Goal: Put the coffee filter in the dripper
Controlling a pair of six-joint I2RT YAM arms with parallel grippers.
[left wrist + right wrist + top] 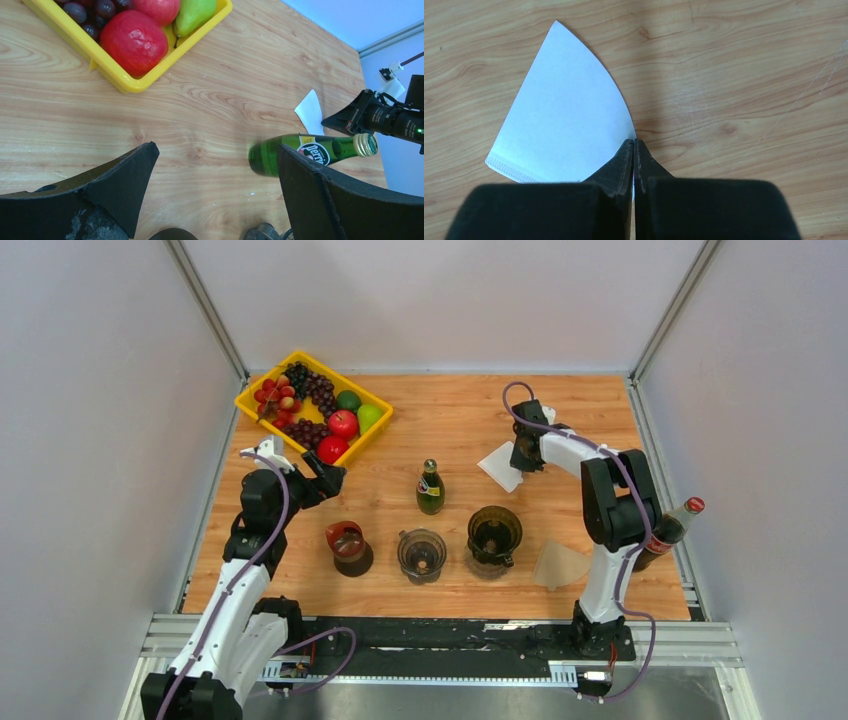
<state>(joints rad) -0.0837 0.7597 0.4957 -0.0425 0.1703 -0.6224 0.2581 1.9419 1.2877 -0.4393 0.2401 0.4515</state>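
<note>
Pinching is all I have so far: my right tool (634,142) stands closed on the curved edge of the white filter (564,110), which lies flat on the bench (749,75), well apart from the drippers (494,535). Lift, carry and seating remain. My left tool (216,150) hangs wide apart, empty.

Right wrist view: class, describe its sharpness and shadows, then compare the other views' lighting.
Right wrist view: the coffee filter is sharp; a soft shadow lies on the wood beyond the right gripper. Left wrist view: glare spots on the red apple. Top external view: even light, faint shadows.
</note>
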